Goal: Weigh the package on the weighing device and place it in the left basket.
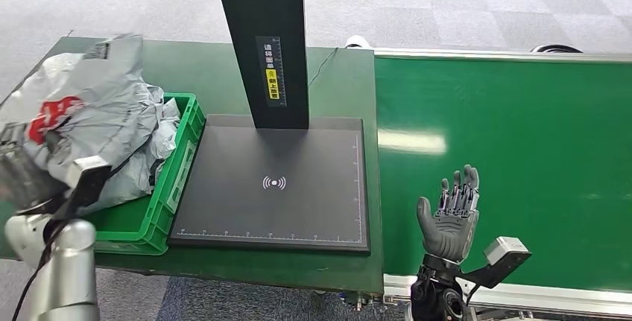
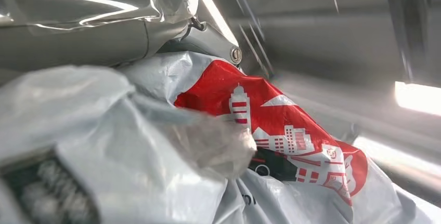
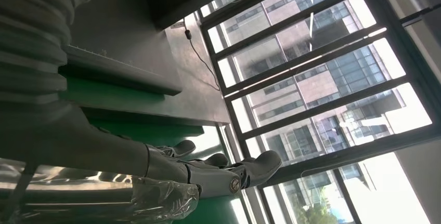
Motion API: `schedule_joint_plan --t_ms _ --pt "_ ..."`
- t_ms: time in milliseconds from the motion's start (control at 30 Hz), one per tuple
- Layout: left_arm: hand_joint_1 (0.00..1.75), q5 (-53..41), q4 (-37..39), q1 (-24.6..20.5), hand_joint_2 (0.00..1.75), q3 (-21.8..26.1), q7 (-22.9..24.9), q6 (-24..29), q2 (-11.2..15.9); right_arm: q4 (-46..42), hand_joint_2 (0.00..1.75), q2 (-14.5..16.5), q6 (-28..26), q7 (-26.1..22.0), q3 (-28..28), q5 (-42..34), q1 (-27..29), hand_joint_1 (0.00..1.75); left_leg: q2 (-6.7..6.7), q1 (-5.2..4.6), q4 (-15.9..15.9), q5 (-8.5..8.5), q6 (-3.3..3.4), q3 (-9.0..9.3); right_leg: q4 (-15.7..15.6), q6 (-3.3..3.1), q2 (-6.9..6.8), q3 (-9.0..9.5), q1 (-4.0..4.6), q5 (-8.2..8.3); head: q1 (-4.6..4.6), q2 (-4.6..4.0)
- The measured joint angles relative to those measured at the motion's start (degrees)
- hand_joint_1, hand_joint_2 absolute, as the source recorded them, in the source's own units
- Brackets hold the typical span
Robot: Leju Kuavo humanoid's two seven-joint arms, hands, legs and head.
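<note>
The left hand (image 1: 26, 176) is mostly in view at the near side of the grey package (image 1: 89, 124) it holds above the green basket (image 1: 179, 164). The left wrist view shows the package's red skyline print; its lettering is blurred. The right hand (image 1: 449, 217) stands with fingers spread, holding nothing, beside the black scale (image 1: 276, 187).

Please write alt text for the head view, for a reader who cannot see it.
The left hand holds a grey package above the green basket. The black weighing plate lies bare, and the right hand is open over the green belt.
</note>
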Motion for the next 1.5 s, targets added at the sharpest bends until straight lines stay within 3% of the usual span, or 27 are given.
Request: schedule_joint_plan --t_ms 133,267,1000,1133,1300,1500 --pt "1.75 -3.69 7.76 -6.15 1.75 -5.64 3.52 0.72 -0.46 0.33 1.75 0.14 -0.02 0.11 0.57 -0.01 -0.52 0.0 0.12 -0.01 0.0 0.05 0.0 -0.01 0.01 -0.05 0.09 0.06 -0.01 0.1 -0.01 0.0" --pt "1.75 -3.04 11.26 -8.24 1.75 -7.94 3.41 0.79 -0.55 0.44 1.75 0.13 -0.02 0.14 0.58 -0.05 -0.57 0.0 0.18 -0.01 0.0 0.04 -0.01 -0.03 0.01 -0.06 0.18 -0.04 -0.01 0.1 -0.01 0.0" --pt "1.73 -2.89 14.96 -9.04 1.75 -9.59 3.37 0.85 -0.55 0.59 1.75 0.12 -0.02 0.14 0.58 -0.09 -0.61 0.0 0.17 0.02 -0.01 0.03 -0.04 -0.06 0.01 -0.09 0.18 -0.07 0.02 0.08 -0.02 0.0" --pt "1.69 -3.11 14.78 -9.49 1.75 -7.98 5.45 0.87 -0.02 0.49 1.75 0.12 -0.35 0.2 0.55 -0.06 -0.39 0.0 0.24 0.02 -0.01 0.03 -0.04 -0.07 0.02 -0.09 0.23 -0.06 0.04 0.08 0.01 0.0" --pt "1.7 1.68 17.21 -12.27 1.75 -2.3 1.22 0.87 4.06 -0.38 1.75 0.08 -0.5 0.64 0.19 0.04 0.98 0.0 0.38 0.06 -0.01 0.03 -0.04 -0.05 0.04 -0.11 0.39 -0.14 0.07 0.08 -0.02 0.0" --pt "1.69 1.5 18.38 -12.66 1.75 1.22 0.2 0.87 5.08 -0.76 1.75 0.08 -0.5 0.73 0.01 0.06 1.14 0.0 0.37 0.05 -0.01 0.03 -0.04 -0.08 0.05 -0.11 0.38 -0.13 0.05 0.07 0.01 0.01"
